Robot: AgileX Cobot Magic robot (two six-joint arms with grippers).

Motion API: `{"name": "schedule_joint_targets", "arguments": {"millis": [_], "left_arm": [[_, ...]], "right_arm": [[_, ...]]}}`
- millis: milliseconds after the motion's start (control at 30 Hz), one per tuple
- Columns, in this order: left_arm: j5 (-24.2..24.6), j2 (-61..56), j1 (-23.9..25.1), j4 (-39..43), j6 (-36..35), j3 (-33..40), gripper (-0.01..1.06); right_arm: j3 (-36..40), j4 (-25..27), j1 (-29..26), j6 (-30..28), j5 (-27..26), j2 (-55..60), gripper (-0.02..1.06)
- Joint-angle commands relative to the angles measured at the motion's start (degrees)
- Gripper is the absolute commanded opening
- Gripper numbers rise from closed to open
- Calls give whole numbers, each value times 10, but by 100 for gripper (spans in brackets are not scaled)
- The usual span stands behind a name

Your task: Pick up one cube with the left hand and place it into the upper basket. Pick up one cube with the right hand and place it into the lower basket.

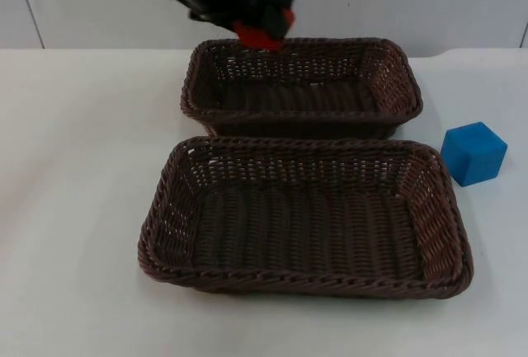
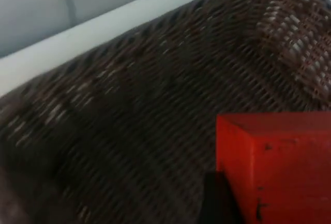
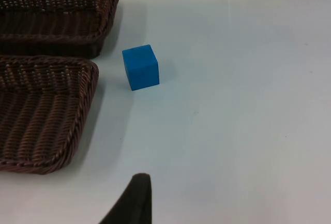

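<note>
Pinching a red cube (image 1: 262, 34), the left gripper (image 1: 268, 29) hangs over the far rim of the upper basket (image 1: 396, 77). The blue cube (image 1: 473, 152) sits on the table (image 1: 74, 167) near its right edge, just beside the lower basket (image 1: 445, 209). The right gripper's finger state cannot be told; that arm waits above the table.

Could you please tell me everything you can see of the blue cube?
The blue cube is a plain, solid-looking block with matte, evenly coloured faces and crisp edges. It sits flat on the white table, turned slightly so one vertical edge faces the top camera. It lies beside the right end of the lower basket, near the gap between both baskets, touching neither. Nothing grips it; only the table touches it.
</note>
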Motion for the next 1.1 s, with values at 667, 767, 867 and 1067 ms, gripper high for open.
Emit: {"name": "schedule_joint_targets", "arguments": {"millis": [667, 767, 867, 1067], "left_arm": [[-3, 178, -10, 31, -35, -149, 2], [1, 179, -10, 37, -35, -149, 19], [4, 179, -10, 37, -35, -149, 39], [40, 176, -10, 30, -33, -149, 86]], "right_arm": [[0, -3, -4, 1, -2, -2, 105], [0, -3, -4, 1, -2, -2, 105], [0, -3, -4, 1, -2, -2, 105], [0, -3, -4, 1, -2, -2, 105]]}}
